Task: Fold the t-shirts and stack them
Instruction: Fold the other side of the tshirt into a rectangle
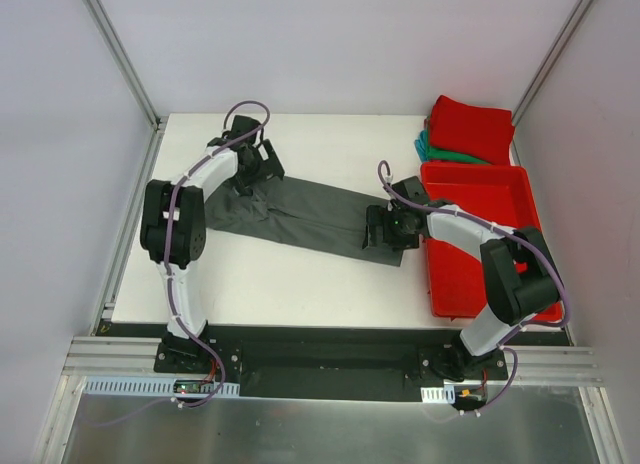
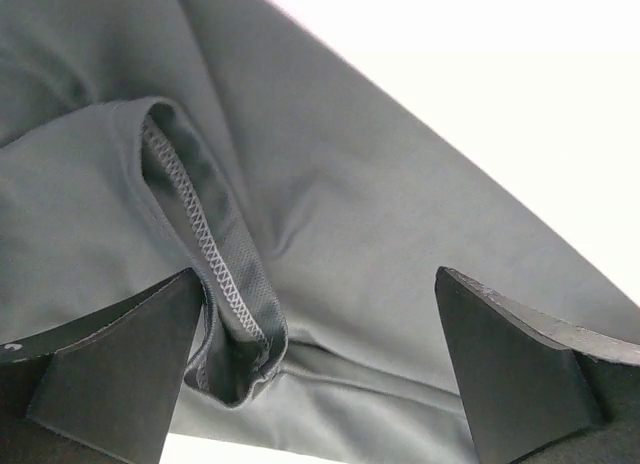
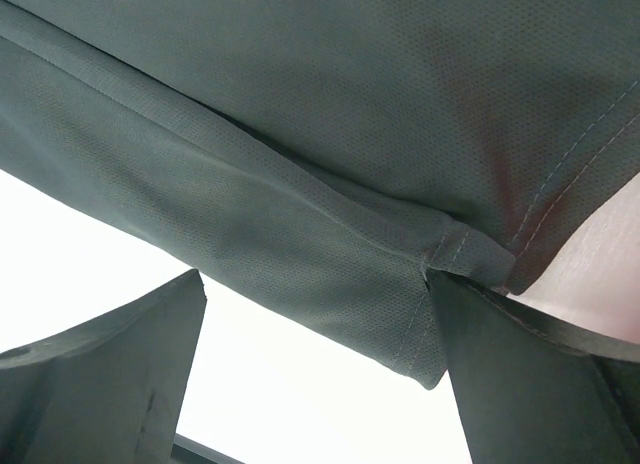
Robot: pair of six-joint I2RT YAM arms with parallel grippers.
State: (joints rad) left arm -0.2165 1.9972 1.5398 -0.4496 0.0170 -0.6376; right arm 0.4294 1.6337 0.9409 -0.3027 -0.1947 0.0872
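A dark charcoal-grey t-shirt point(image 1: 300, 214) lies in a long folded strip across the middle of the white table. My left gripper point(image 1: 262, 162) hovers open over its left end; in the left wrist view point(image 2: 320, 324) a stitched hem fold point(image 2: 215, 284) lies by my left finger, nothing pinched. At the strip's right end my right gripper point(image 1: 385, 229) is open too. In the right wrist view point(image 3: 315, 324) a hemmed corner of the grey shirt point(image 3: 410, 334) sits beside the right finger. A red folded t-shirt point(image 1: 470, 129) rests on a teal-green one point(image 1: 440, 151) at the back right.
A rigid red plastic tray point(image 1: 480, 194) stands at the right side of the table, partly under my right arm. White enclosure walls with metal frame bars close the table in on the left, back and right.
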